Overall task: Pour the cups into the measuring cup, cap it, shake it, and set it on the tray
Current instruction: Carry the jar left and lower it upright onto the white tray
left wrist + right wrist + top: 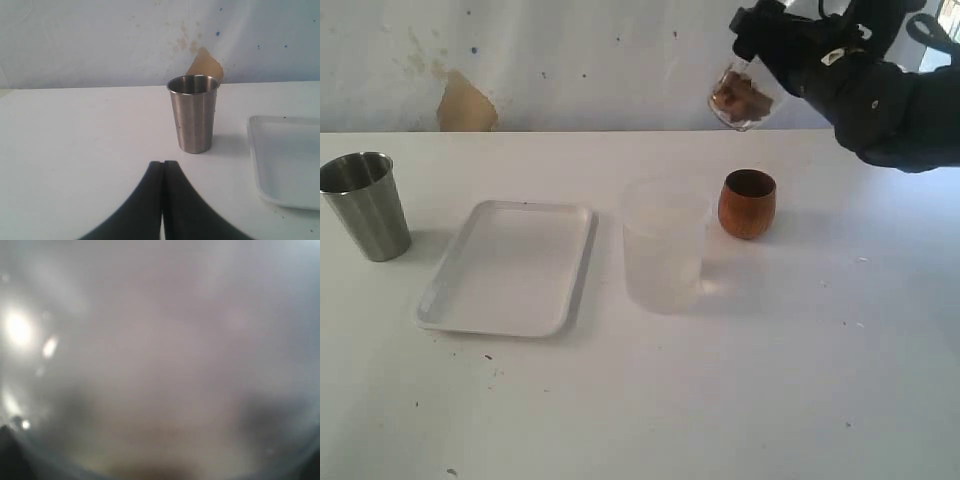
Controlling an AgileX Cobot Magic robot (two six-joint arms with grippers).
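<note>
Holding the measuring cup (745, 95) aloft: the right gripper (767, 55) is clamped on its upper end, high over the back right of the table (800, 380). Long axis is tilted, base down and toward the left of the exterior view, top end inside the black fingers. Brown chunks sit in the lower part. Cap on or off: can't tell, the gripper hides the top. Right wrist view is only a blurred clear surface against the lens.

Key relation for the set-down: the tray (510, 265) lies well left of and below the held cup, across the middle, with the frosted plastic cup (665, 245) upright between them. My read: the right arm must pass over or round that cup and bring the axis vertical before landing. Tray is bare.

Wooden cup (747, 203) is upright near the frosted one, not touching it; its inside looks dark, probably empty. Steel tumbler (360, 205) is upright at far left, apart from the tray; contents can't be seen in either view. Left gripper (162, 167) is pinched closed on nothing, low over the table, pointed at the tumbler, near but not touching. If the tumbler holds anything, the left arm is the nearer one.
</note>
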